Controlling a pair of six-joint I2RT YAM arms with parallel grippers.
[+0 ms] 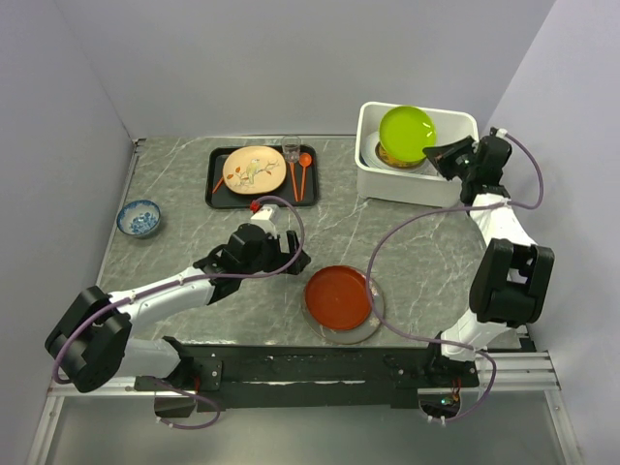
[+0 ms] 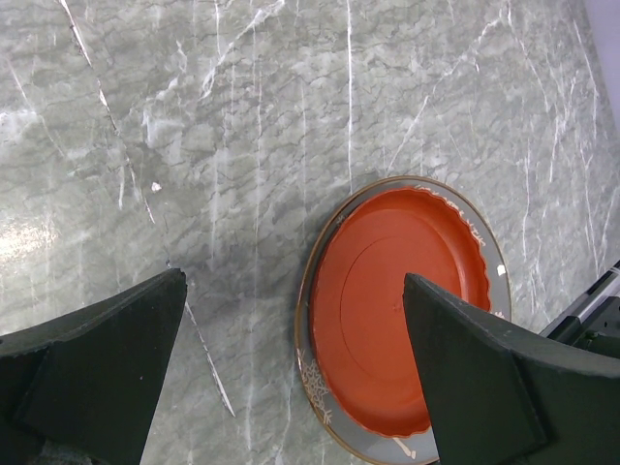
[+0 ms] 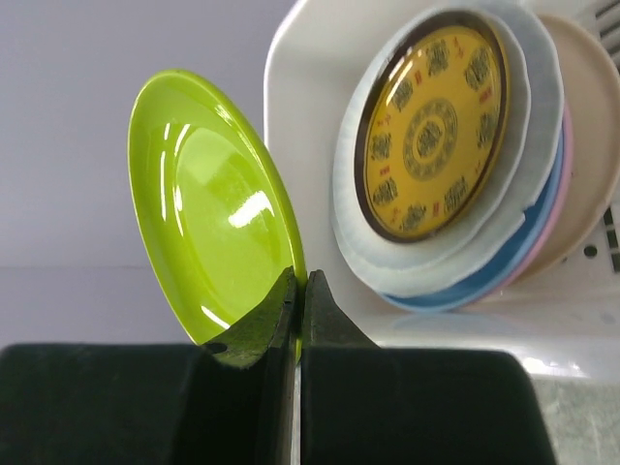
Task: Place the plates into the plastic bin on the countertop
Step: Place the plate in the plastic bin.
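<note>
My right gripper (image 3: pixel 298 283) is shut on the rim of a lime green plate (image 3: pixel 208 203), which it holds tilted over the white plastic bin (image 1: pixel 373 176). In the bin lies a stack topped by a gold-patterned plate (image 3: pixel 431 126) on white, blue and pink ones. A red-brown plate (image 2: pixel 387 300) rests on a grey gold-rimmed plate (image 2: pixel 325 392) on the countertop (image 1: pixel 174 189) at the near middle. My left gripper (image 2: pixel 294 281) hangs open above the red-brown plate's left edge, one finger over the plate and one over bare marble. A cream floral plate (image 1: pixel 254 170) sits on the far tray.
A flat black tray (image 1: pixel 215 189) at the back holds the floral plate plus an orange fork and spoon (image 1: pixel 298 172). A small blue-patterned bowl (image 1: pixel 139 218) stands at the left edge. Grey walls close in on the left, back and right.
</note>
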